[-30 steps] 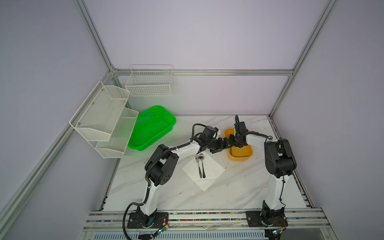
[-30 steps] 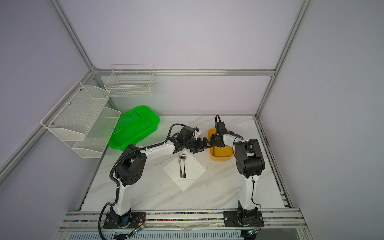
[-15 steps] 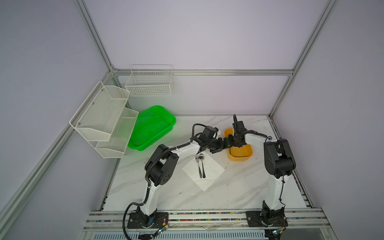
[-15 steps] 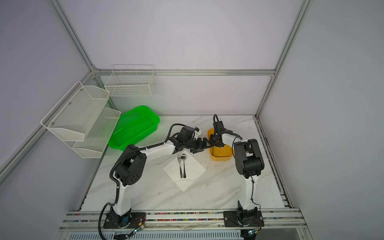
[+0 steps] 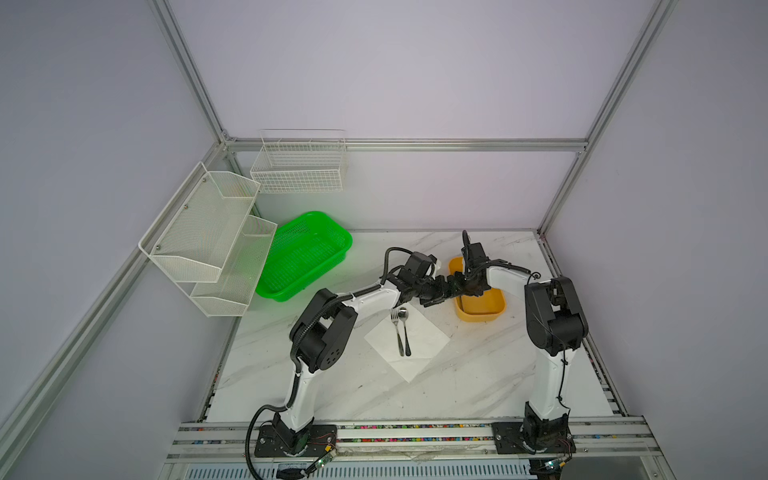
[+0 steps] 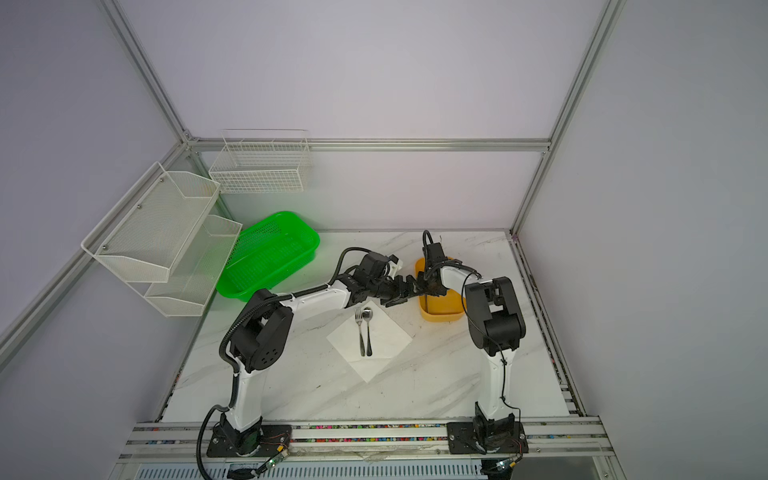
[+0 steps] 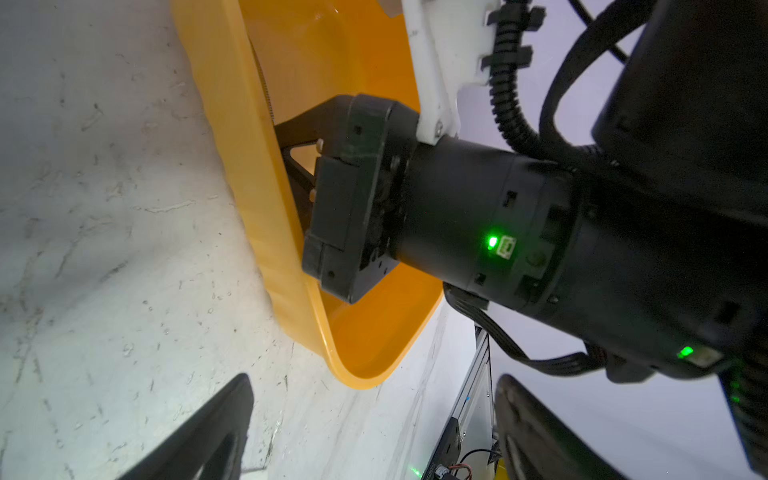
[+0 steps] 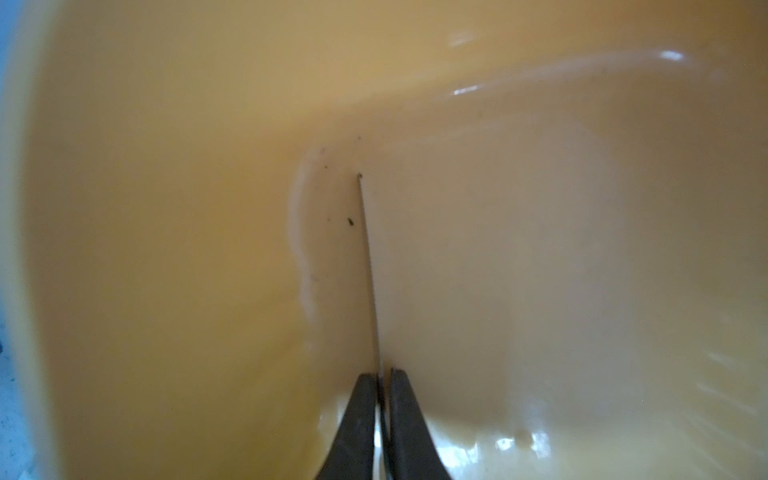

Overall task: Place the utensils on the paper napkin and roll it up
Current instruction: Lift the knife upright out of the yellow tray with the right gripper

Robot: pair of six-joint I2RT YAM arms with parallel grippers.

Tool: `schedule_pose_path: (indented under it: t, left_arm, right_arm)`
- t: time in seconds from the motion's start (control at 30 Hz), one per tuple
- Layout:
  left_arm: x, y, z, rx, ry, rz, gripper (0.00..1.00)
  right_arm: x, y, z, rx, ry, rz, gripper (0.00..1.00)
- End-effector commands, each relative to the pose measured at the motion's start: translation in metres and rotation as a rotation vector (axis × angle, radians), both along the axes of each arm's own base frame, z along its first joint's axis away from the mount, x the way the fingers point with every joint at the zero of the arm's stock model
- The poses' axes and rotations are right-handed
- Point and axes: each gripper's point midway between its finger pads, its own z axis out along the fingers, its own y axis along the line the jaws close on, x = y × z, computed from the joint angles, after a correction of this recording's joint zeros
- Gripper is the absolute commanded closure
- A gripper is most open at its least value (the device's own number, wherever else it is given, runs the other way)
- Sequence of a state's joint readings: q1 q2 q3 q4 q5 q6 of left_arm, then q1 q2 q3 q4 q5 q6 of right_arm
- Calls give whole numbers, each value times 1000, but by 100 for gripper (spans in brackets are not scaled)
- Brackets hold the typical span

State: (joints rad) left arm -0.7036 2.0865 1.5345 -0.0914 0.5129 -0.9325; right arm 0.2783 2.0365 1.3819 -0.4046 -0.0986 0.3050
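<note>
The white paper napkin (image 5: pixel 424 347) (image 6: pixel 388 338) lies flat as a diamond mid-table. On it, side by side, rest two of the utensils, a fork (image 5: pixel 397 332) (image 6: pixel 360 332) and a spoon (image 5: pixel 405 330) (image 6: pixel 368 330). My right gripper (image 8: pixel 383 374) reaches down into the yellow tub (image 5: pixel 482 313) (image 8: pixel 166 208), shut on a thin silver utensil (image 8: pixel 369 270) seen edge-on. The left gripper (image 7: pixel 374 403) (image 5: pixel 444 291) stands open and empty just outside the tub's near-left wall (image 7: pixel 249 174), close to the right wrist.
A green mesh basket (image 5: pixel 307 257) sits at the back left. White wire racks (image 5: pixel 208 232) (image 5: pixel 299 166) hang on the left and back walls. The two arms nearly meet at the tub. An aluminium rail (image 5: pixel 415 432) runs along the table's front.
The right wrist has shifted slightly over the tub. The left arm, napkin, fork and spoon have stayed where they were.
</note>
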Motion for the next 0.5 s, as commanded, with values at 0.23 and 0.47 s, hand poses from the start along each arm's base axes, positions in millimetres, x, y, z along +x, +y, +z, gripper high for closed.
schedule_pose_path:
  t: [0.23,0.47]
  left_arm:
    - [-3,-2,33,-55,-53,-5,10]
    - [-5,1,36,-53,-60,-3,10]
  right_arm:
    - [-93,-19,-76,-110,361,36,89]
    - [-71,-25,-53,-124,273,30,100]
